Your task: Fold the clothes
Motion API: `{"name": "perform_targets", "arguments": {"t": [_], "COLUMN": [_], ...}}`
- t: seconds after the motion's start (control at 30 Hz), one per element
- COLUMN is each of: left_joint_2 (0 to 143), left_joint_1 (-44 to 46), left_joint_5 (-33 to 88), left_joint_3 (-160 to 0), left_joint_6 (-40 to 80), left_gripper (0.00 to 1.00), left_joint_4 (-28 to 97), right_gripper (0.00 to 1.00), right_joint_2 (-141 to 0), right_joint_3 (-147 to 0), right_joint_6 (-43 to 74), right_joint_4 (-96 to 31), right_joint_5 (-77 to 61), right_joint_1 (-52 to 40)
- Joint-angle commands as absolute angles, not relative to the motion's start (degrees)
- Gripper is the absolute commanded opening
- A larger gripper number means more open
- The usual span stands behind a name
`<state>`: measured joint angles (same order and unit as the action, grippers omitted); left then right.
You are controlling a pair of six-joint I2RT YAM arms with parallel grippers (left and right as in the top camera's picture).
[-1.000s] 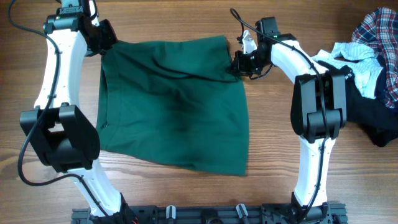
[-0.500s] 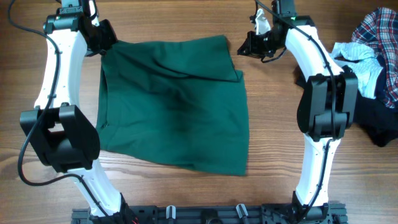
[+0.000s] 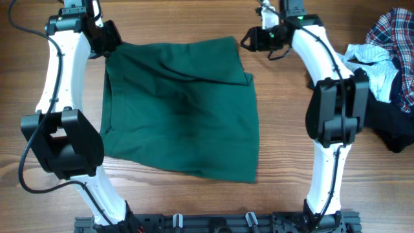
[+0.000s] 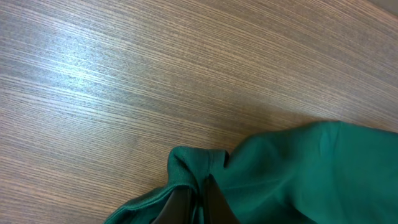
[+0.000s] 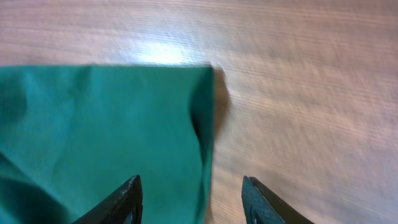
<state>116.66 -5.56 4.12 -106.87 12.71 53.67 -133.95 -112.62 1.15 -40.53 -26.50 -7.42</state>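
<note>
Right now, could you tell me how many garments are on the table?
4: plain dark green garment spread centrally; red-navy-white plaid shirt, white piece, black garment heaped right; others may hide.

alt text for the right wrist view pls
The right end effector hovers open above the corner of a dark green garment lying on a wooden table. Its two dark fingers frame the garment's right edge, and nothing is gripped.
</note>
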Motion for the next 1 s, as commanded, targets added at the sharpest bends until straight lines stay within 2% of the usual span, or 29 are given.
{"name": "perform_targets", "arguments": {"t": [0.0,0.23,0.97], "left_joint_2": [114.87,114.87,114.87], "left_joint_1": [-5.45,-5.45,-5.45], "left_joint_5": [3.33,3.33,3.33], "left_joint_3": [-107.07,-107.07,-107.04], "left_joint_6": [12.38,12.38,12.38], "left_gripper": [0.04,0.04,0.04], "left_joint_4": [53.65,53.65,53.65], "right_gripper": [0.5,0.44,0.44], "right_joint_2": [-137.19,-140.29,-143.22], "right_joint_3": [-113.84,-113.84,-113.84], "right_joint_6": [0.23,1.93,1.93], "right_joint_4": [-38.09,-36.58,-34.61], "right_joint_5": [-23.94,-23.05,-23.59], "right_joint_1": [-10.59,-11.73,-11.73]}}
